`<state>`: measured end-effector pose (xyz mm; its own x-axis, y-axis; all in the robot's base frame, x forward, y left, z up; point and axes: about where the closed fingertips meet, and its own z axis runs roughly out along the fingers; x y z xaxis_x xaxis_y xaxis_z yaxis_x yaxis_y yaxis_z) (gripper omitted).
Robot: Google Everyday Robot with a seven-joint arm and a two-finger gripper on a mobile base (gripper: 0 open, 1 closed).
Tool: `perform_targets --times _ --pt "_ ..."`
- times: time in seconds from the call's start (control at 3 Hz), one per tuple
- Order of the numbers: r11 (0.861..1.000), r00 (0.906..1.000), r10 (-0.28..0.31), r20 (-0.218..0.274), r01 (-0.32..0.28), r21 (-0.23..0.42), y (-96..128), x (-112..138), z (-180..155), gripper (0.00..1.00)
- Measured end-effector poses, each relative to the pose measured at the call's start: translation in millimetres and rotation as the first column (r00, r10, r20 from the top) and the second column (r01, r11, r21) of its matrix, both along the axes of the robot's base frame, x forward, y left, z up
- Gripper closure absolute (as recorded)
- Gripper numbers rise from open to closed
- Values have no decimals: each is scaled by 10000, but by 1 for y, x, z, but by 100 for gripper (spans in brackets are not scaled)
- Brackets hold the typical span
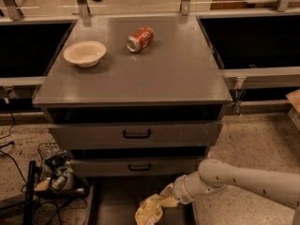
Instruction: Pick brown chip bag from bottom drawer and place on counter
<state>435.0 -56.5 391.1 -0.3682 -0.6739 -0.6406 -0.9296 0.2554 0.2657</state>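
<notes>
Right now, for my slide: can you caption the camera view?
Gripper holds the brown chip bag above the bottom drawer; bowl and red soda can on counter.

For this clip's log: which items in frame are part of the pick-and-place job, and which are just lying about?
Part of the job: brown chip bag; gripper, at the bag, low over the bottom drawer; counter.

Just lying about: bowl and red soda can, both on the counter; upper drawers; wire basket of clutter on the floor.
</notes>
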Motion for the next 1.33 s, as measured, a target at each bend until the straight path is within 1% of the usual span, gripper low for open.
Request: perform_targets --times 0.33,0.67,1.0,1.33 --pt "10000 10000 14 -54 -14 14 1 0 -1 100" --pt "9999 9996 -18 280 21 -104 -1 -1 24 100" --pt "9982 9951 93 983 -34 -598 2 -8 76 100" --pt "9936 9865 190 1626 -5 -1129 4 -14 122 100"
